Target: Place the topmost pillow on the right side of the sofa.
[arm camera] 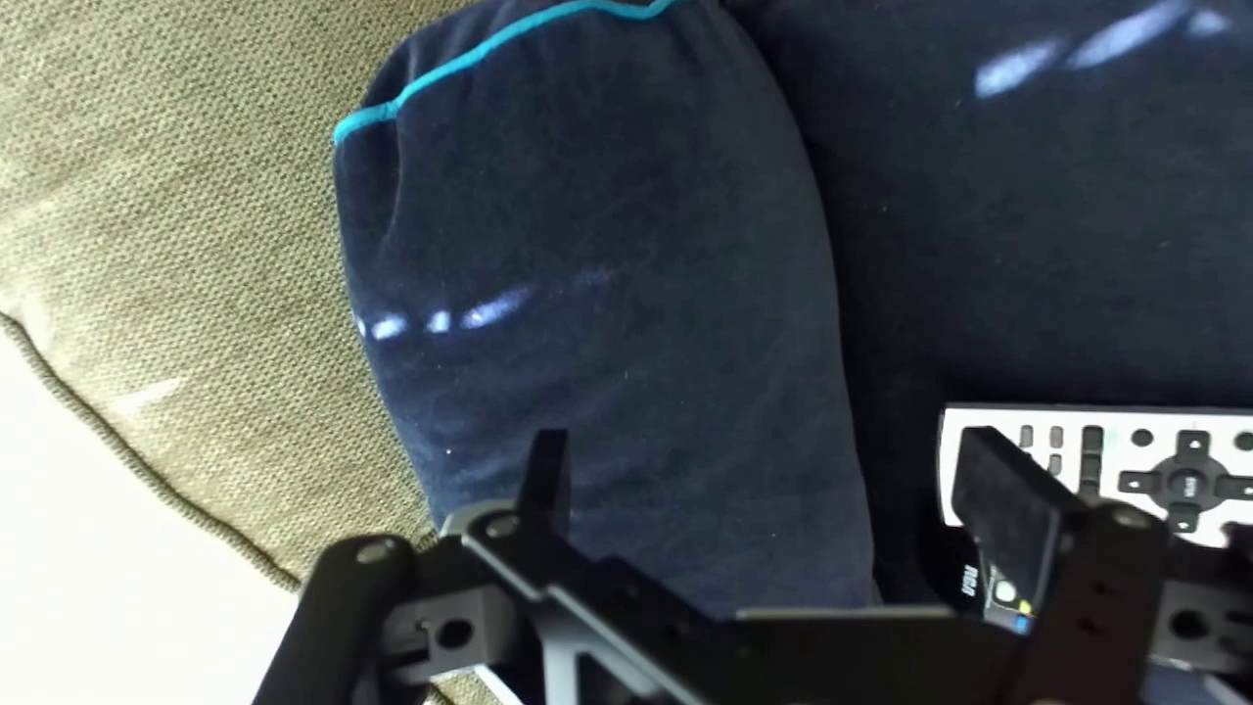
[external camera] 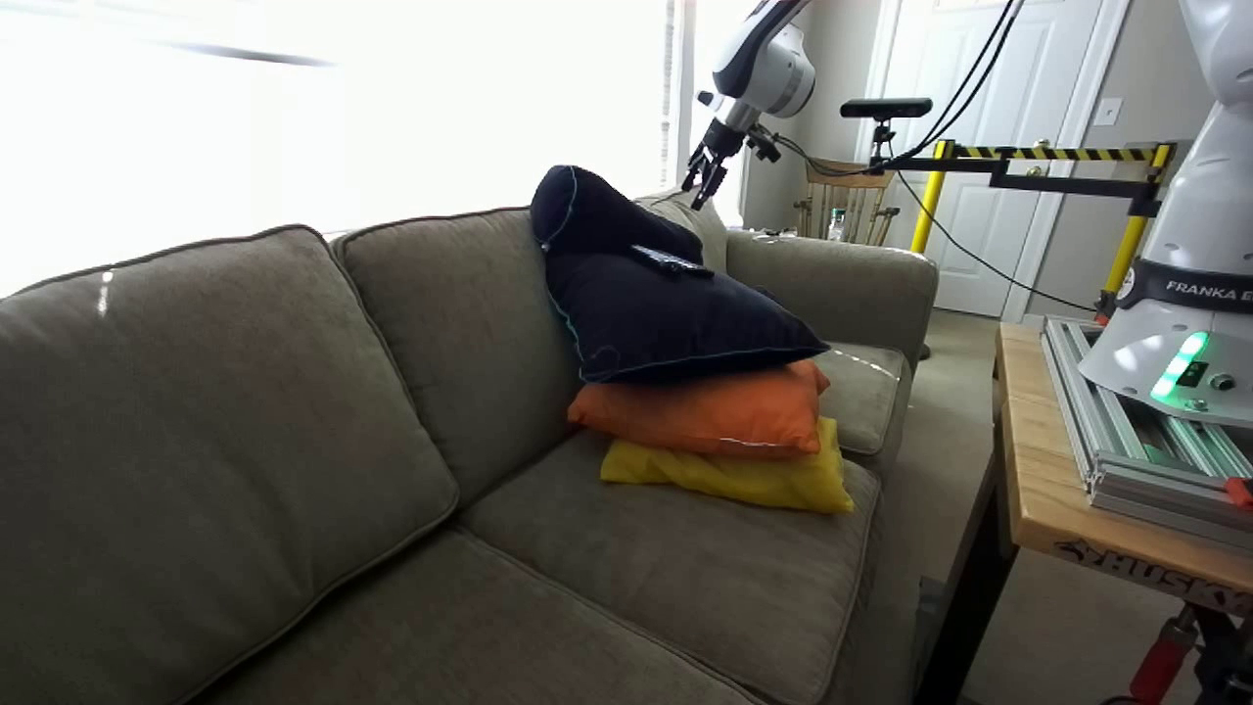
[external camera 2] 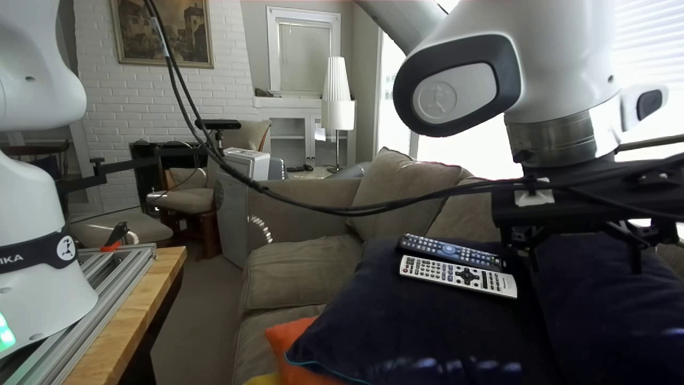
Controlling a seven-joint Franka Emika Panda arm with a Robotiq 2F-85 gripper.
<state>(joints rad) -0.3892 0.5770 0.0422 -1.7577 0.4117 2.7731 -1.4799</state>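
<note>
Topmost pillow (arm camera: 617,294), cut off in wrist view, lower end hidden behind claw (arm camera: 764,465), jaws apart

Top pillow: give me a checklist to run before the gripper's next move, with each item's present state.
1. Gripper open: ok, jaws wide apart.
2. Gripper off the top pillow: ok, a gap shows in an exterior view.
3. Silver remote out of the jaws' way: not ok, one jaw overlaps it in the wrist view.
4. Top pillow free of remotes: ok, silver and black remote lie on the lower navy pillow.
5. Lower navy pillow steady: cannot tell; it slopes over the orange pillow and yellow pillow.
6. Right side of the sofa agreed: cannot tell whose right is meant.
</note>
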